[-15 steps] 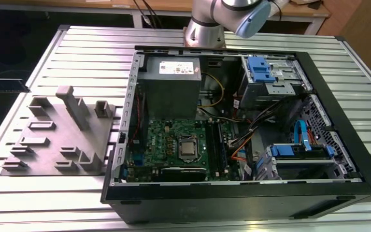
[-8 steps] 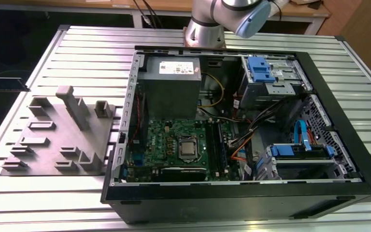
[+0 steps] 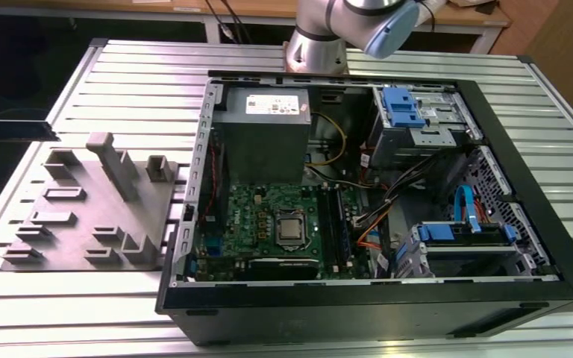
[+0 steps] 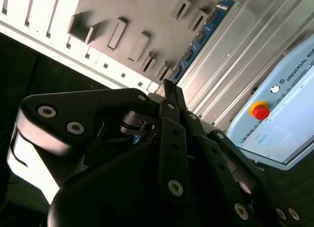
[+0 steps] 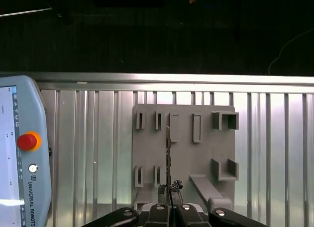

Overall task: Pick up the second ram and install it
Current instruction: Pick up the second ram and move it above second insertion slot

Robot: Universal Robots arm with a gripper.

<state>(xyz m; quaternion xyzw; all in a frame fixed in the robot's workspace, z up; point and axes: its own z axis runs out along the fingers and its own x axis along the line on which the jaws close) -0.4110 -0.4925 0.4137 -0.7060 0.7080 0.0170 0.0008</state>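
The second ram (image 5: 168,153) is a thin dark strip seen edge-on, sticking out from my gripper (image 5: 169,189) high above the grey holder tray (image 5: 184,187). In the second wrist view the ram (image 4: 200,36) shows a blue edge with dark chips and runs out from my gripper (image 4: 169,88), whose fingers are shut on its near end. The open computer case (image 3: 525,224) lies on the table in the exterior view. Its green motherboard (image 3: 257,224) carries long memory slots (image 3: 339,224) beside the CPU socket (image 3: 289,227).
The holder tray (image 3: 77,216) with its upright grey slabs (image 3: 117,160) sits at the exterior view's left of the case. A teach pendant (image 5: 22,153) with a red stop button (image 5: 27,141) lies on the ribbed aluminium table (image 5: 279,153). The arm's base (image 3: 321,41) stands behind the case.
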